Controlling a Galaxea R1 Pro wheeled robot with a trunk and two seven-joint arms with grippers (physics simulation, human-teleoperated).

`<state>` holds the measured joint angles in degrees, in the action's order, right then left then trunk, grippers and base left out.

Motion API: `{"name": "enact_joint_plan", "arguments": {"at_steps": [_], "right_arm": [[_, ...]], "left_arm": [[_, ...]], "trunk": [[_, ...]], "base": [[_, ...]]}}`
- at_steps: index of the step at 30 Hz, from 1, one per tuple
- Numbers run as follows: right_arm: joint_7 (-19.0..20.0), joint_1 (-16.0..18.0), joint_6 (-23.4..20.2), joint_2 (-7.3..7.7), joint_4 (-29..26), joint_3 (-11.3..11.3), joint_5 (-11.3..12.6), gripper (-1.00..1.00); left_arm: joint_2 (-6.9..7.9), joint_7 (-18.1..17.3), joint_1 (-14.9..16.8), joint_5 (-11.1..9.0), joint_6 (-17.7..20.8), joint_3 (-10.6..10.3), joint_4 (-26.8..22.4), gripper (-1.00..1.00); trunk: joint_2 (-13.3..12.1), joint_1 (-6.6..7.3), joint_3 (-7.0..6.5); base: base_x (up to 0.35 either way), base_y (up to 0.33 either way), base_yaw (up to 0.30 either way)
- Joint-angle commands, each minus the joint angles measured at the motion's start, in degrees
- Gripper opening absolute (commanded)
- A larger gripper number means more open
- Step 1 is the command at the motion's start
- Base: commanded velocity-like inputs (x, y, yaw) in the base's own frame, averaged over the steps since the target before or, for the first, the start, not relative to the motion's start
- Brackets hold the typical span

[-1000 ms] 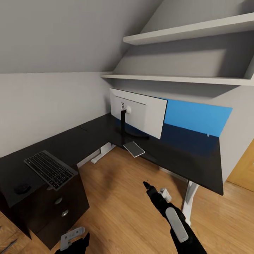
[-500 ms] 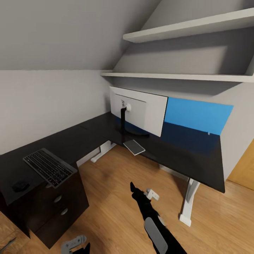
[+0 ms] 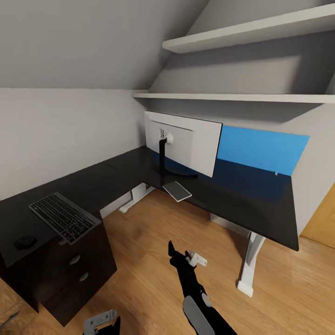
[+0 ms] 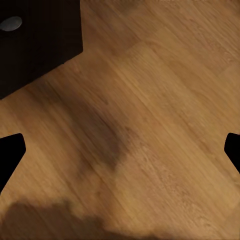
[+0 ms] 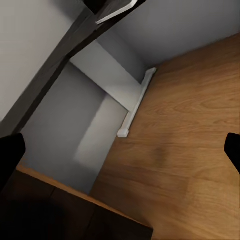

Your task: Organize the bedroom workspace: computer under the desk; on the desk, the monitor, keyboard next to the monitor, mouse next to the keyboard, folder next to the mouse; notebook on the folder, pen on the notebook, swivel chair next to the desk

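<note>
The wide flat monitor, pale grey-white back outward on a slim black stand arm, is seen upright at the corner of the long L-shaped glossy black desk. A slim black keyboard is laid on the desk's left wing above the black drawer unit, with the small black mouse just beside it. Over the wooden floor the right gripper and left gripper are both held wide, empty.
</note>
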<state>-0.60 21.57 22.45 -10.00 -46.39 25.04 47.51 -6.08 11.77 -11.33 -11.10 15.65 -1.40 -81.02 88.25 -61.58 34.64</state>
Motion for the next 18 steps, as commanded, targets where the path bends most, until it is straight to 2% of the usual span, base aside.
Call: {"name": "enact_joint_plan", "arguments": {"at_steps": [1, 6, 11, 15, 16, 18], "right_arm": [[-0.1, 0.1, 0.5, 0.00, 0.0, 0.2, 0.5, 1.00], [0.0, 0.1, 0.6, 0.00, -0.1, 0.3, 0.9, 1.00], [0.1, 0.1, 0.7, 0.00, -1.6, 0.2, 3.2, 1.00], [0.2, 0.4, 0.8, 0.00, -2.9, 0.2, 8.4, 1.00], [0.2, 0.9, 1.0, 0.00, -3.2, 0.2, 10.8, 1.00], [0.2, 1.7, 1.2, 0.00, -3.3, 0.2, 13.1, 1.00]], "left_arm": [[0.01, 0.4, 0.0, -0.6, 0.2, -0.1, -0.1, 1.00], [0.01, 0.4, 0.0, -0.5, 0.1, -0.1, -0.2, 1.00], [0.05, 1.4, 0.0, -0.5, 0.1, -0.1, -0.4, 1.00], [0.05, 2.4, 0.0, -0.6, 0.1, -0.1, -0.5, 1.00], [0.04, 2.6, 0.0, -0.6, 0.1, -0.1, -0.5, 1.00], [0.03, 2.8, 0.0, -0.7, 0.1, -0.2, -0.5, 1.00]], "trunk": [[0.4, -0.23, 0.23], [2.4, -1.33, 1.13], [4.5, -2.42, 2.02], [6.1, -3.30, 2.74], [6.5, -3.52, 2.92], [7.3, -3.96, 3.28]], "base": [[0.000, 0.000, 0.000], [0.000, 0.000, 0.000], [0.000, 0.000, 0.000], [0.000, 0.000, 0.000], [0.000, 0.000, 0.000], [0.000, 0.000, 0.000]]}}
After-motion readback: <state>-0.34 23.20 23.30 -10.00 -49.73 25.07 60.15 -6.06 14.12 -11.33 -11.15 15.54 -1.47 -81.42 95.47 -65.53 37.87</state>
